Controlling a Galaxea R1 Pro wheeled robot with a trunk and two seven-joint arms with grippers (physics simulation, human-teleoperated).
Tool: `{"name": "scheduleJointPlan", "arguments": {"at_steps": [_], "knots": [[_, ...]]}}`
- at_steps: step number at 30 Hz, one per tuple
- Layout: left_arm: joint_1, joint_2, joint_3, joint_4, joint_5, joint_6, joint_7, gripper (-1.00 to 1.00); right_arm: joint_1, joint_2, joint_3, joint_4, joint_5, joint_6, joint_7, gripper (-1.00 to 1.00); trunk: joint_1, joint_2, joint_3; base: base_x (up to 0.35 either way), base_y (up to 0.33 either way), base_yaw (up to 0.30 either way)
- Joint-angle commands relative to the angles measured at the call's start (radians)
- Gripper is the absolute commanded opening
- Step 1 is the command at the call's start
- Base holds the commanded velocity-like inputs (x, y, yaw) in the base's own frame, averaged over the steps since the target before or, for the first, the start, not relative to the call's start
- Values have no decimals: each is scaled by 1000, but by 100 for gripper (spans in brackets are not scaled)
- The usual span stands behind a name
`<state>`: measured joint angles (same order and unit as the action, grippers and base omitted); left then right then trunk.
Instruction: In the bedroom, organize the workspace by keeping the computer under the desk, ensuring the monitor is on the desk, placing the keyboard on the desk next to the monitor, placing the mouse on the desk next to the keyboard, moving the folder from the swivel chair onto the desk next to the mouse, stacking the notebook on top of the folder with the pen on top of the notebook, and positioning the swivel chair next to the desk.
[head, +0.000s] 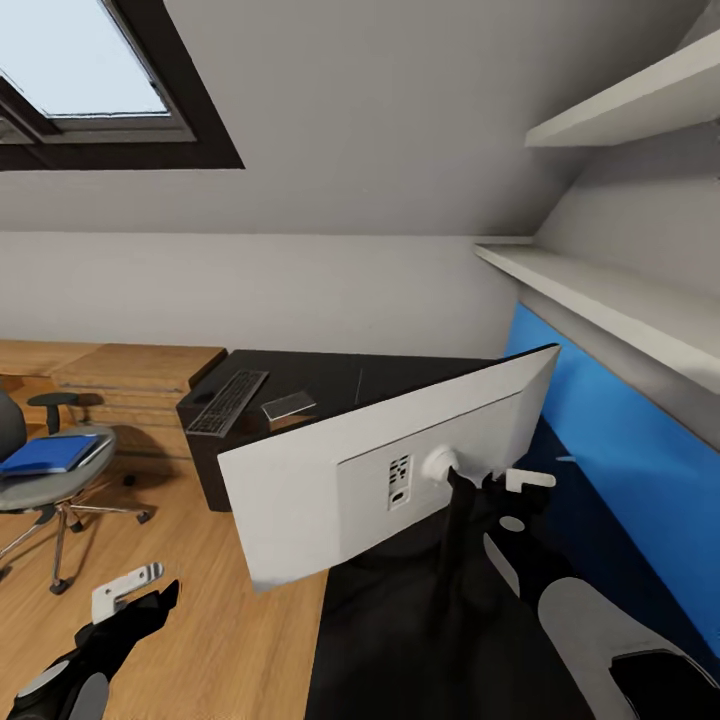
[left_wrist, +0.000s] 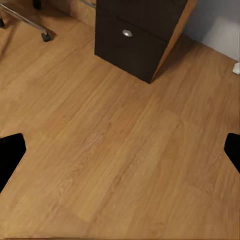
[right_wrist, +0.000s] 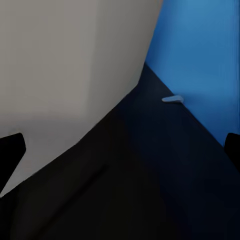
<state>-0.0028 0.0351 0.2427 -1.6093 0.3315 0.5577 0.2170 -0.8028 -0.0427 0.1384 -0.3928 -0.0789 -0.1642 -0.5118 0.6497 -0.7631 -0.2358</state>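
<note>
The monitor (head: 400, 470) stands tilted over the black desk (head: 330, 380), its grey-white back toward me; its dark neck blends into the desktop. My right gripper (head: 505, 497) is open just to the right of that neck, and in the right wrist view the monitor's back (right_wrist: 60, 65) looms close beside the open right gripper (right_wrist: 120, 150). The keyboard (head: 228, 402) and grey notebook (head: 288, 405) lie at the desk's far end. The blue folder (head: 48, 453) rests on the swivel chair (head: 40, 490). My left gripper (head: 138, 592) hangs open over the floor; in its wrist view the open left gripper (left_wrist: 120, 150) holds nothing.
A blue wall panel (head: 620, 450) and white shelves (head: 600, 290) close off the desk's right side. A small white object (right_wrist: 172, 99) lies on the desk by that panel. Low wood cabinets (head: 130, 370) stand behind the chair. The black drawer unit (left_wrist: 135, 40) and a chair castor (left_wrist: 46, 36) stand on the wood floor.
</note>
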Motion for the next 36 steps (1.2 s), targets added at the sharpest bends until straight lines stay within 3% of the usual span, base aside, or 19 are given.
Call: {"name": "scheduleJointPlan", "arguments": {"at_steps": [1,3,7,36], "knots": [[0,0,5,-1,11,4,8,100,-1,-1,7,1,-9,-5,-5,100,0,-1,-1,-270,133,0],[0,0,29,-1,13,4,8,100,-1,-2,7,0,-9,-5,-5,100,0,-1,-1,-291,121,0],[0,0,41,-1,14,4,7,100,-1,-5,7,0,-9,-5,-5,100,0,-1,-1,-313,61,0],[0,-2,47,-1,15,5,5,100,-1,-1,14,3,-13,-2,-35,100,0,-1,-1,-332,6,0]]}}
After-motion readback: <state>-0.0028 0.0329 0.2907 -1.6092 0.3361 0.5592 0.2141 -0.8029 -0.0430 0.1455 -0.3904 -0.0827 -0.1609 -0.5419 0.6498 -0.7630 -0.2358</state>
